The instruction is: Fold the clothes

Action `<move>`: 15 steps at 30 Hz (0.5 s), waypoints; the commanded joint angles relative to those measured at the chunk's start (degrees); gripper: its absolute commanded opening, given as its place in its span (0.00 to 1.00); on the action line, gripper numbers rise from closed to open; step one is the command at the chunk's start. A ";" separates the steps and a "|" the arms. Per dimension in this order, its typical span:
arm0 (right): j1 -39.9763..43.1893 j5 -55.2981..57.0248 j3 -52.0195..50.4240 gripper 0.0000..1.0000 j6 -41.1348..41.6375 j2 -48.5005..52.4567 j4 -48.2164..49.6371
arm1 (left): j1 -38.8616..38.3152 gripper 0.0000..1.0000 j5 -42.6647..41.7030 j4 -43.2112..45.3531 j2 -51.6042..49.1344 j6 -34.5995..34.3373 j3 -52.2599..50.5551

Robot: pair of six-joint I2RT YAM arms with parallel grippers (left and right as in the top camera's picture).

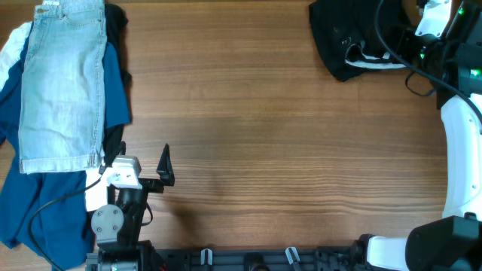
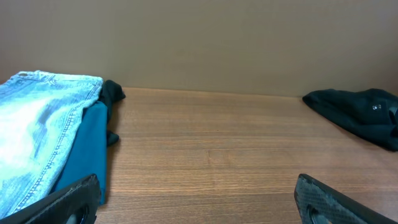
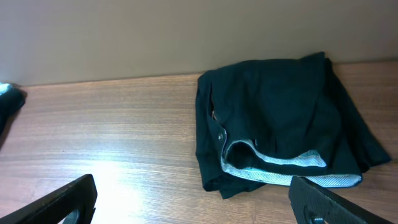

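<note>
The black shorts (image 1: 344,36) lie crumpled at the table's far right, with the pale waistband lining (image 1: 373,62) showing. In the right wrist view the shorts (image 3: 273,112) lie just ahead, lining (image 3: 280,165) nearest my fingers. My right gripper (image 3: 193,202) is open and empty, just short of the shorts and apart from them; in the overhead view it is at the far right edge (image 1: 419,36). My left gripper (image 1: 140,161) is open and empty near the front left, far from the shorts, which show at the far right of its view (image 2: 364,115). Its fingers (image 2: 196,200) are spread wide over bare wood.
Pale-blue denim shorts (image 1: 64,79) lie on a deep-blue garment (image 1: 113,83) at the left, also in the left wrist view (image 2: 37,130). A white cloth (image 1: 11,49) peeks out at the far left. Bare wooden table (image 1: 248,128) lies between the pile and the black shorts.
</note>
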State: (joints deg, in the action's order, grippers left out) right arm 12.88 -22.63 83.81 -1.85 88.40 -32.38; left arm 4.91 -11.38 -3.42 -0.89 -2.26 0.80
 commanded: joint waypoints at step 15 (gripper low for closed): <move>-10.51 5.84 -63.25 1.00 -0.96 -62.69 36.02 | -0.26 1.00 0.76 -0.02 0.72 -0.33 -0.46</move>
State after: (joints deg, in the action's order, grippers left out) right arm 2.66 -12.21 28.80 -4.19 32.03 -0.43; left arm 4.91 -10.94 -3.42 -0.62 -2.26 0.71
